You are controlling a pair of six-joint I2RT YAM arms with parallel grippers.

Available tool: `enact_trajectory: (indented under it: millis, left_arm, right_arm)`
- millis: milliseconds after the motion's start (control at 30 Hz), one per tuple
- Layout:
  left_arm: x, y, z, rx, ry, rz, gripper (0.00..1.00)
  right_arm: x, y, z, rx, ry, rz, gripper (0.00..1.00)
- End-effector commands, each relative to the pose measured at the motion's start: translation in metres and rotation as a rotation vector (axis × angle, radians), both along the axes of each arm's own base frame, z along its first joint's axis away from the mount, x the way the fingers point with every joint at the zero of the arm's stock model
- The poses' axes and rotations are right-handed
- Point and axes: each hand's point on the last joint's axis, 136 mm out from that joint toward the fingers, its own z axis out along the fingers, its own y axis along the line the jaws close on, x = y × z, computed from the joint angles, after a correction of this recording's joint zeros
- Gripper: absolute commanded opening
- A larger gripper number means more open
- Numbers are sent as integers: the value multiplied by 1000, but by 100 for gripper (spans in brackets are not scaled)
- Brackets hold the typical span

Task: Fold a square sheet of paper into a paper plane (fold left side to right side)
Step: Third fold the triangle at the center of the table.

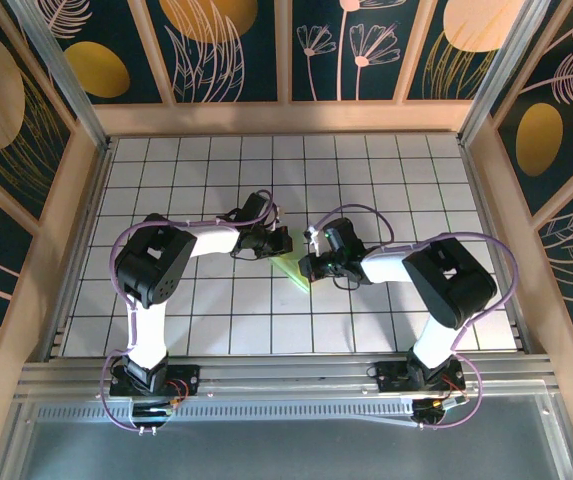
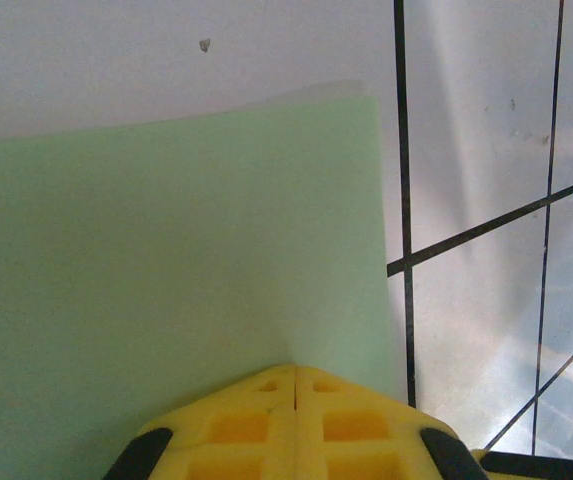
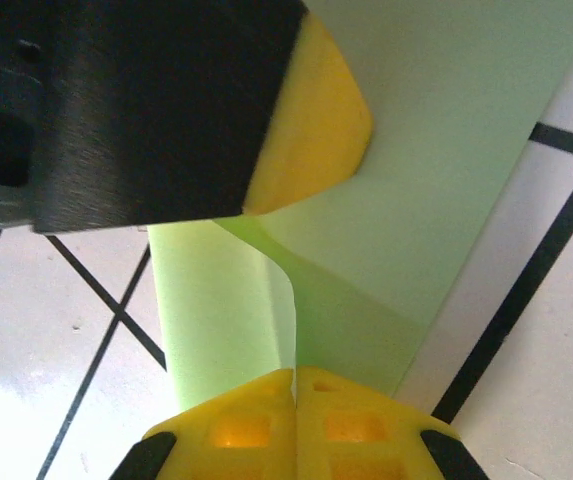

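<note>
Right wrist: right pincer (image 3: 294,372) pinched onto curled sheet (image 3: 446,150) edge (left pincer (image 2: 296,368) rests shut on sheet).

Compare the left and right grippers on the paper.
The left gripper rests on flat paper; the right gripper seems to pinch a curled-up flap. The left reaches farther out than the right. Both have jaws shut.

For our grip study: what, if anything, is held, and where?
The right gripper pinches the green paper sheet by a raised fold. The left gripper is shut at the sheet; whether it grips cannot be told.
</note>
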Motion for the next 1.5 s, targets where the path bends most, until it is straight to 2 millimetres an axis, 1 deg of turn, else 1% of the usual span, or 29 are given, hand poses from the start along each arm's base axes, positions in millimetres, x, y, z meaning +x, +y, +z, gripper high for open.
enact_trajectory:
  millis: [0,100,133,200,300,400,500,567,633,667,767,900,967,1000,1033,1167,1467]
  left_arm:
    - [-12,9,-25,78,60,7,8]
    - [-5,8,-15,75,31,18,13]
    - [-1,8,-11,77,18,22,15]
    - [7,8,1,76,-11,29,16]
    - [22,13,23,57,-61,62,19]
    - [32,25,47,54,-124,101,19]
    - [28,33,64,48,-177,110,13]
    - [18,32,73,-5,-191,94,9]
    - [6,29,77,-70,-191,82,6]
    - [-5,29,77,-100,-183,72,6]
    - [-25,20,75,-169,-159,42,5]
    - [-41,6,68,-217,-126,14,5]
    - [-45,1,63,-221,-109,8,5]
    - [-45,-1,63,-225,-107,5,4]
    - [-46,-2,52,-212,-85,8,4]
    - [-49,-1,35,-180,-51,14,4]
    - [-49,2,13,-128,-21,23,4]
  right_arm:
    - [-3,-9,-16,-48,26,-10,0]
    - [-6,-11,-21,-63,41,-9,0]
    - [-7,-12,-22,-65,46,-10,0]
    - [-10,-14,-25,-72,52,-10,0]
    - [-12,-15,-28,-76,62,-11,0]
    - [-11,-15,-28,-72,61,-15,0]
    - [-11,-15,-27,-69,59,-17,0]
    - [-10,-15,-26,-70,56,-20,0]
    - [-11,-16,-27,-73,57,-22,0]
    - [-10,-15,-26,-71,55,-21,0]
    - [-10,-15,-26,-71,55,-22,0]
    - [-11,-16,-27,-73,59,-22,0]
    - [-10,-16,-27,-74,57,-24,0]
    - [-11,-16,-27,-74,56,-23,0]
    - [-11,-16,-27,-74,57,-23,0]
    - [-10,-16,-25,-74,54,-24,0]
    - [-10,-17,-27,-82,55,-23,0]
